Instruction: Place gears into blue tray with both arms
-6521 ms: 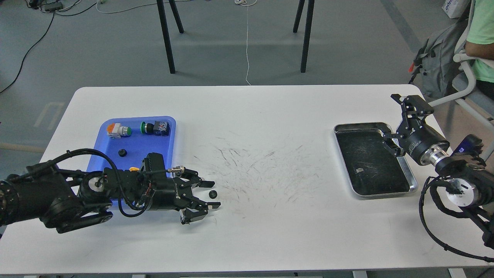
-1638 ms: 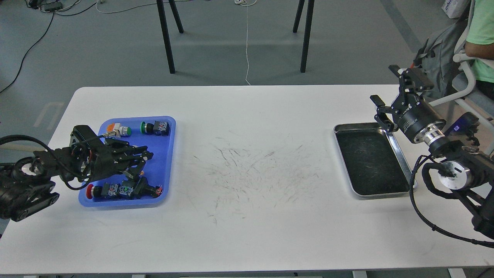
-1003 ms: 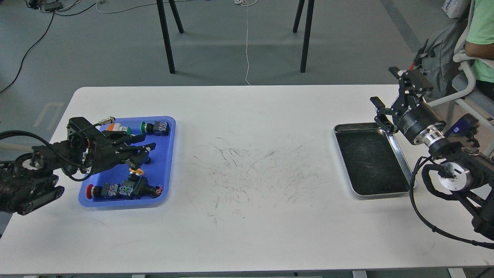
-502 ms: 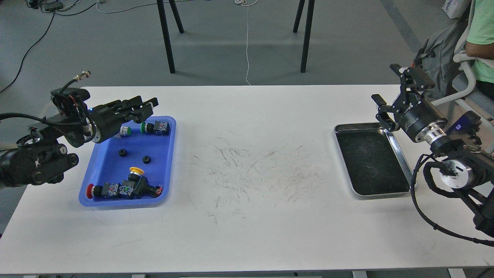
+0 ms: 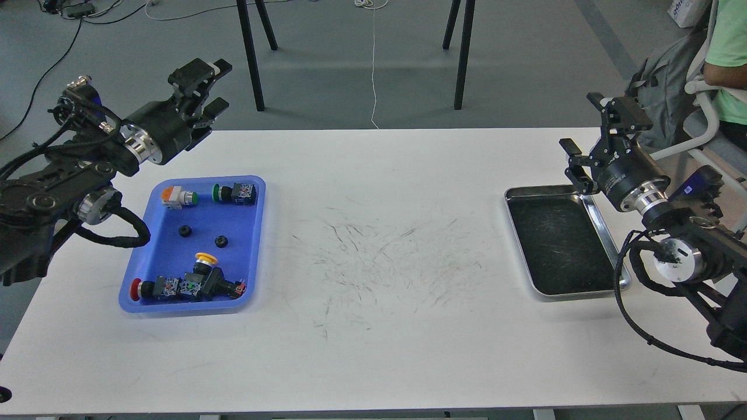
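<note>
The blue tray [image 5: 164, 258] lies on the left of the white table. Two small black gears [image 5: 185, 231] [image 5: 220, 240] rest side by side on its floor near the middle. My left gripper [image 5: 215, 85] is raised above the table's far left edge, well behind the tray, open and holding nothing. At the far right my right gripper [image 5: 579, 123] is held above the far corner of the silver tray [image 5: 560, 242], also open and with nothing between its fingers.
Push-button switches share the blue tray: orange [image 5: 174, 196] and green [image 5: 233, 192] at the back, yellow and red ones [image 5: 192, 283] at the front. The silver tray holds nothing. A seated person [image 5: 726, 58] and a grey backpack are beyond the table's right end.
My left gripper has lifted out of the blue tray and swung up and back past the table's far edge, leaving a second gear in the tray. The right arm has barely shifted.
</note>
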Controlling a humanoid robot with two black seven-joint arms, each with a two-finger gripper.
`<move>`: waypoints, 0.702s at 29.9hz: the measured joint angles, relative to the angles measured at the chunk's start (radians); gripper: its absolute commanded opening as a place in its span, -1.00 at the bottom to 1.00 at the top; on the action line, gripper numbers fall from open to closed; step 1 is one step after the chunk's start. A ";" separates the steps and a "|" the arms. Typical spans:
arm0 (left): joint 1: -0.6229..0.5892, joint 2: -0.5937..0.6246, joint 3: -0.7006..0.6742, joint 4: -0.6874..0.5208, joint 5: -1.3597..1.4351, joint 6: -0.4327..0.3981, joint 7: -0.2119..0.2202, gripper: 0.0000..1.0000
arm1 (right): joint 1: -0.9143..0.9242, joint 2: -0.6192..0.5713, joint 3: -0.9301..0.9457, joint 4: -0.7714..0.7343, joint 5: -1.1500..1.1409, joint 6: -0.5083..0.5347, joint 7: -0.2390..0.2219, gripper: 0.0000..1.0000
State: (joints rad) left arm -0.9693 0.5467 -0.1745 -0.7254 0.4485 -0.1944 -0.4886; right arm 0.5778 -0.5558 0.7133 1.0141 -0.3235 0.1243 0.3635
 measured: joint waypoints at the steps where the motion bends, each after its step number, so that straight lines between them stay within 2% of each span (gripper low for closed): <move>1: 0.000 -0.009 -0.002 0.000 -0.022 0.003 0.000 0.98 | 0.000 0.001 0.000 0.004 0.000 -0.002 0.000 0.90; 12: -0.011 -0.035 -0.043 0.023 -0.082 0.011 0.000 1.00 | 0.004 0.002 0.002 0.035 0.001 -0.034 0.000 0.93; 17: -0.012 -0.045 -0.166 0.045 -0.185 -0.115 0.000 1.00 | 0.033 0.020 0.004 0.033 0.004 -0.081 -0.003 0.98; 21: -0.008 -0.060 -0.189 0.046 -0.208 -0.174 0.000 1.00 | 0.046 0.037 0.012 0.031 0.010 -0.093 -0.004 0.98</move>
State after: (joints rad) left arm -0.9770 0.4863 -0.3639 -0.6798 0.2408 -0.3685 -0.4889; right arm 0.6236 -0.5187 0.7255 1.0449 -0.3133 0.0314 0.3594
